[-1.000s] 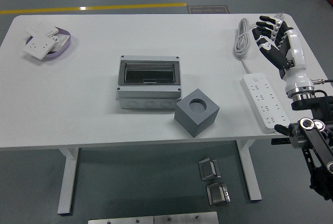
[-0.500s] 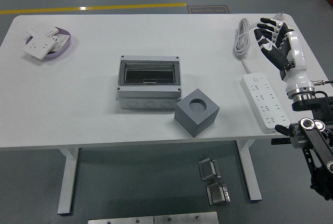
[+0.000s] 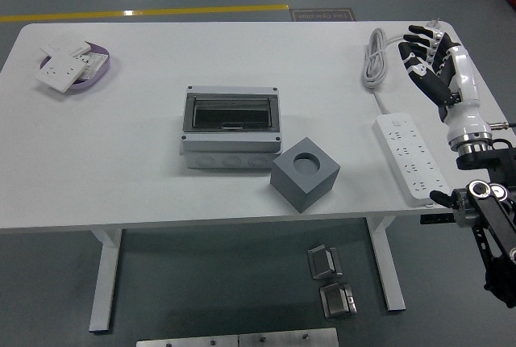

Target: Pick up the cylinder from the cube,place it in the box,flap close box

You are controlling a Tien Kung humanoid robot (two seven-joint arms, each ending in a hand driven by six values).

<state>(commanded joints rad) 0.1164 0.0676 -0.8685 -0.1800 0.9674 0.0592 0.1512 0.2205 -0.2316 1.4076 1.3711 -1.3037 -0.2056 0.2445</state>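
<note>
The right hand point(image 3: 426, 58) hangs over the right side of the white table point(image 3: 145, 153), in the upper right of the frame, fingers spread loosely and holding nothing. Just left of it lies a coiled white cable point(image 3: 376, 58), and below it a white power strip point(image 3: 412, 156) runs toward the table's near edge. In the middle of the frame sits the grey box point(image 3: 232, 127), its dark clear flap down. The grey cube point(image 3: 305, 173) stands touching the box's lower right corner; a round recess marks its top, and whether the cylinder sits inside cannot be told. A purple tray point(image 3: 83, 79) of white sockets lies upper left.
</note>
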